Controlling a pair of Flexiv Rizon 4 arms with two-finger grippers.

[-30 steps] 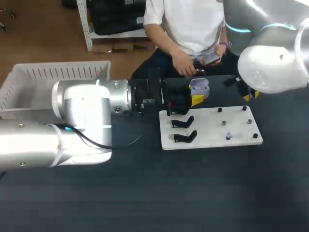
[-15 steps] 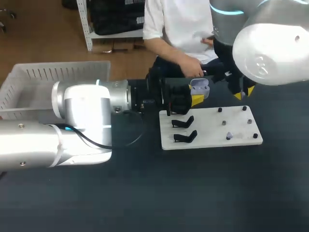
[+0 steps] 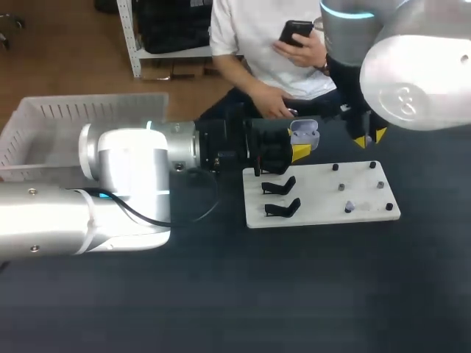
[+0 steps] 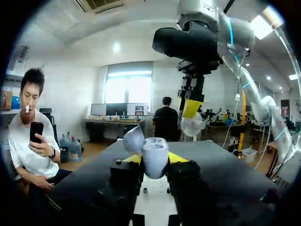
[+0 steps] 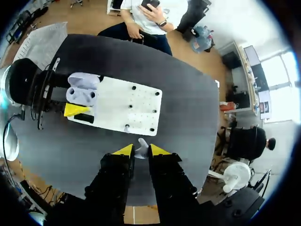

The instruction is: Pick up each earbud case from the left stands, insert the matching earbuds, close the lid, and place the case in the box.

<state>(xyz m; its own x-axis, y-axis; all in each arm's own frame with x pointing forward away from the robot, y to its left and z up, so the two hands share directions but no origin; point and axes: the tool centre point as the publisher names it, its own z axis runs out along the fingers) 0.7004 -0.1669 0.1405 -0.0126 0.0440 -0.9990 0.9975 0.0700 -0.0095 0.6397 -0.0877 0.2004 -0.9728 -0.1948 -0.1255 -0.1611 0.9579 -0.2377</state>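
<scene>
The left claw [image 4: 155, 161] is clamped on the lavender earbud case [image 4: 155, 155], a yellow tip against each side. It holds the case upright with the lid tipped open (both sockets showing), just off the far left corner of the white board [image 3: 320, 193]. The right claw [image 5: 141, 151] is almost closed, pinching a small white earbud [image 5: 141, 147] between its tips, above the tabletop [image 3: 221, 294] just off the board's far edge. Two black stands [image 3: 278, 185] occupy the board's left part. The white box [image 3: 44, 121] sits far left.
</scene>
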